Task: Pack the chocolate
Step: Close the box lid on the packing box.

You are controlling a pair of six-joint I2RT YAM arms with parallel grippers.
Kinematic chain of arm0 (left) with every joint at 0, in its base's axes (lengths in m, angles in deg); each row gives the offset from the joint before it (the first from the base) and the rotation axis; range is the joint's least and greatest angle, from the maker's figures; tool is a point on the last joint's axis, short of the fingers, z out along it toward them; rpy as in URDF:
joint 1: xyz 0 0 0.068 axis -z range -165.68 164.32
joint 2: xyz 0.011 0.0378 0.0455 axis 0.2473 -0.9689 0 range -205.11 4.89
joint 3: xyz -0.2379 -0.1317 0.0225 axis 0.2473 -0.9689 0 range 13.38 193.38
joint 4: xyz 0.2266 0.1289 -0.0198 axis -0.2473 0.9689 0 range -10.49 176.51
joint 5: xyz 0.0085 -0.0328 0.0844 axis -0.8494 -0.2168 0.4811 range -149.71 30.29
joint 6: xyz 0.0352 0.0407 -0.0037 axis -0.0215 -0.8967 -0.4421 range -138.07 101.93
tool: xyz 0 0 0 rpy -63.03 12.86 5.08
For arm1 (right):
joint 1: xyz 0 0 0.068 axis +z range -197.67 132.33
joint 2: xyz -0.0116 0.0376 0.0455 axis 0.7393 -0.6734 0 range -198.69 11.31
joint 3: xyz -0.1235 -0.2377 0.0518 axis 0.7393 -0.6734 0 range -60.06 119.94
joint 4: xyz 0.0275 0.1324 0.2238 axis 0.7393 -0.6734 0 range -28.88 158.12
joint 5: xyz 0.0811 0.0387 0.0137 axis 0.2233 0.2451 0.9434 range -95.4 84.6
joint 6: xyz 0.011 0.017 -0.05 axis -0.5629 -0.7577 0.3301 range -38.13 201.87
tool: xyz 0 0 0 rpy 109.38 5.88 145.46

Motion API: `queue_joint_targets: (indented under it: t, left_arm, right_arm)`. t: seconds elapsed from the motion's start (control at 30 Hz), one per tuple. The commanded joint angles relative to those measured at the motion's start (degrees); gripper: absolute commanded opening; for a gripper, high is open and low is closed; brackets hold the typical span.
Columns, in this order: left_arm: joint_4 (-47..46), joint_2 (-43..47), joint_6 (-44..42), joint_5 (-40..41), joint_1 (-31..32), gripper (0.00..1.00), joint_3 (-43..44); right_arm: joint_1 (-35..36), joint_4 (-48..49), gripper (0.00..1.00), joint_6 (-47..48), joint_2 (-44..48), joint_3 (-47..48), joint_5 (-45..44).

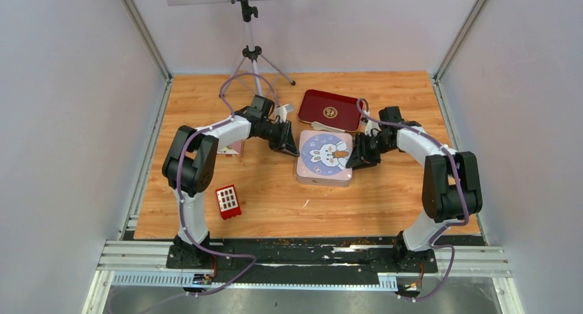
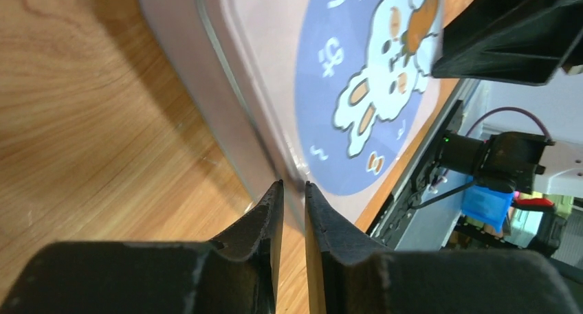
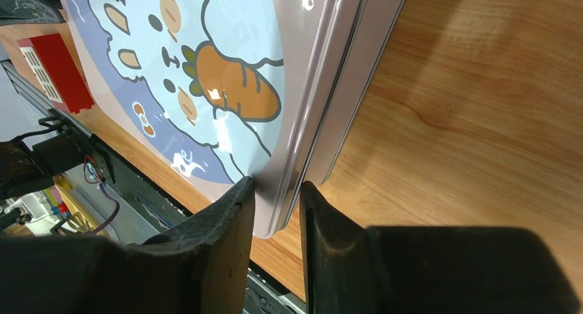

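The chocolate is out of view. A pink tin (image 1: 325, 156) with a bunny-and-carrot lid (image 3: 227, 87) sits mid-table, lid on. My left gripper (image 1: 292, 148) is at the tin's left side. In the left wrist view the left gripper (image 2: 293, 185) stands nearly closed, with the lid's thin rim (image 2: 227, 73) running between the fingertips. My right gripper (image 1: 354, 159) is at the tin's right side. In the right wrist view the right gripper (image 3: 276, 183) straddles a lid corner, one finger on top and one at the rim's outer side.
A dark red tin (image 1: 332, 110) lies just behind the pink one. A small red block with white squares (image 1: 228, 201) stands front left, also in the right wrist view (image 3: 58, 73). A tripod (image 1: 251, 53) stands at the back. A small pink item (image 1: 234, 148) lies behind the left arm.
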Motion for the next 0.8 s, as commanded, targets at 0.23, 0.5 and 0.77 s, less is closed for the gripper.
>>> queue_joint_targets:
  t: [0.23, 0.5, 0.77]
  left_arm:
    - [-6.9, 0.6, 4.7, -5.5, 0.4, 0.19, 0.9]
    - [-5.7, -0.6, 5.3, -4.3, 0.5, 0.22, 3.2]
    - [7.2, 1.5, -9.7, 9.1, 0.4, 0.39, 9.9]
  right_arm:
    - [0.4, 1.8, 0.22, -2.7, 1.8, 3.6, 2.1]
    - [0.2, 2.6, 0.2, -3.2, 1.2, 4.0, 1.9]
    - [-1.7, 0.3, 0.34, 1.1, 1.5, 9.6, -3.4]
